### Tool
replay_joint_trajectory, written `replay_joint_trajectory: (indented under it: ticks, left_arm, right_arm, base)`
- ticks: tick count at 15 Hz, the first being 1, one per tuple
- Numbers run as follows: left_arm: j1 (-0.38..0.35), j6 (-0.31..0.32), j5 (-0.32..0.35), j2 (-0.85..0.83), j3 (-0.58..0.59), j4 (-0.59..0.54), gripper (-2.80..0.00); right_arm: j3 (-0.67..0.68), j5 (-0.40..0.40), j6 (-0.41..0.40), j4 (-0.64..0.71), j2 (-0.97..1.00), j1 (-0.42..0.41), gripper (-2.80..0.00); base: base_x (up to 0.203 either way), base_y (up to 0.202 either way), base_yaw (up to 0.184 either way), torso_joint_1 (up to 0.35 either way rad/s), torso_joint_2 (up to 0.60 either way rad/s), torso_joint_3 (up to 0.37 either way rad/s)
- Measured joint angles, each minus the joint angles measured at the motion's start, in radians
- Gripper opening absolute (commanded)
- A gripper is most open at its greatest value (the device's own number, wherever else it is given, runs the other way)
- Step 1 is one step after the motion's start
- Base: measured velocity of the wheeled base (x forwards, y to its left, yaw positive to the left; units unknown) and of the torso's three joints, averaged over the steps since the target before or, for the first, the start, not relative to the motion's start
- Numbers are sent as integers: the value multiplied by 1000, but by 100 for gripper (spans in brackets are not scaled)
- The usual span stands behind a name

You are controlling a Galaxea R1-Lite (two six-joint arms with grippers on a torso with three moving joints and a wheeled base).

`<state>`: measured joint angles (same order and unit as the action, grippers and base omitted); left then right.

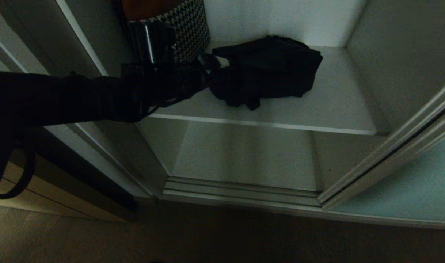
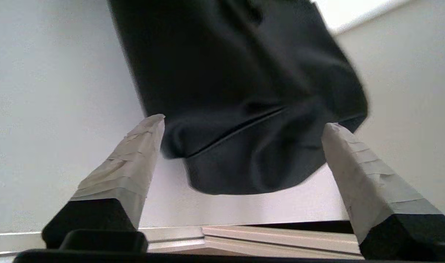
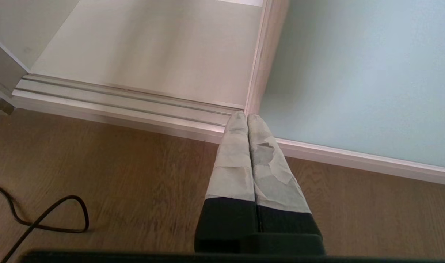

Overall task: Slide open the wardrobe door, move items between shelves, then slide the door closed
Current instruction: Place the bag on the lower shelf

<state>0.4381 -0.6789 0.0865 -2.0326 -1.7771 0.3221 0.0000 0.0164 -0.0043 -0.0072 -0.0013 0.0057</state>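
Jaws of your left gripper [image 2: 240,126] spread around the soft black fabric bag [image 1: 266,69], upper centre; limp, light — pinch its bunched fold.

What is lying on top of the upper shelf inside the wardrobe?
A black fabric bag lies on the upper shelf, a houndstooth item behind. The left arm covers the shelf's left part.

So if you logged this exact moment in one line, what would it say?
door: slid open | left gripper: open, at black bag on upper shelf | right gripper: shut, parked over floor | lower shelf: bare
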Motion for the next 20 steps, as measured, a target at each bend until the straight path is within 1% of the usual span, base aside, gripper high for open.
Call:
replay_joint_trajectory:
  ticks: [1,3,8,14,16,18,20]
  left_arm:
    - [3,1,-5,-10,21,21,0]
    - [7,1,-9,-20,47,26,0]
    - [21,4,-10,-16,63,26,0]
    - [22,4,-10,-3,65,22,0]
    - [21,4,-10,-3,82,17,0]
    - [21,3,-8,3,88,-21,0]
    - [21,1,-2,28,87,-95,0]
  right_arm:
    - [0,0,0,0,0,0,-280]
    - [0,0,0,0,0,0,-280]
    - [0,0,0,0,0,0,-280]
    - [0,0,0,0,0,0,-280]
    - [0,0,0,0,0,0,-280]
    - [0,0,0,0,0,0,-280]
    - [0,0,0,0,0,0,-280]
  base:
    - [0,0,0,0,0,0]
    - [0,0,0,0,0,0]
    - [10,0,0,1,0,1]
    - [177,0,2,1,4,2]
    - [33,0,-3,2,4,1]
    - [0,0,0,0,0,0]
    - [0,0,0,0,0,0]
